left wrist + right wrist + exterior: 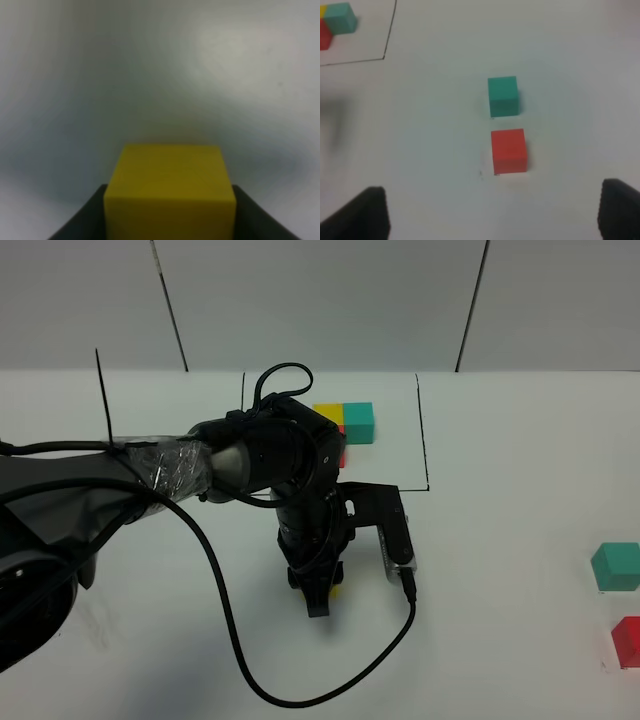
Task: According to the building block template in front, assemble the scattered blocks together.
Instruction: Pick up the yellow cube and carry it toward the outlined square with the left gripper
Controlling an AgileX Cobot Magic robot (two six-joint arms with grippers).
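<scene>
Bench [520, 460]: white and mostly bare. The left arm [150, 470] reaches across mid-bench and hides part of the building block template [358, 423]. Its yellow and teal cubes and a sliver of red show inside the black outline at the far side.

Left claw [320, 598] is clamped on the yellow block [170, 192], low over the bench just in front of the template. Can't tell if the block is touching down.

Right claw [487, 212] hangs wide open and empty above the teal block [503, 96] and red block [509, 150]. The two sit close but apart at the right edge, well away from the yellow one.

Step, as I read it: seating yellow as the first piece. Next it needs squaring to the template, then release. After that, teal and red come over and butt against yellow in the L order.
</scene>
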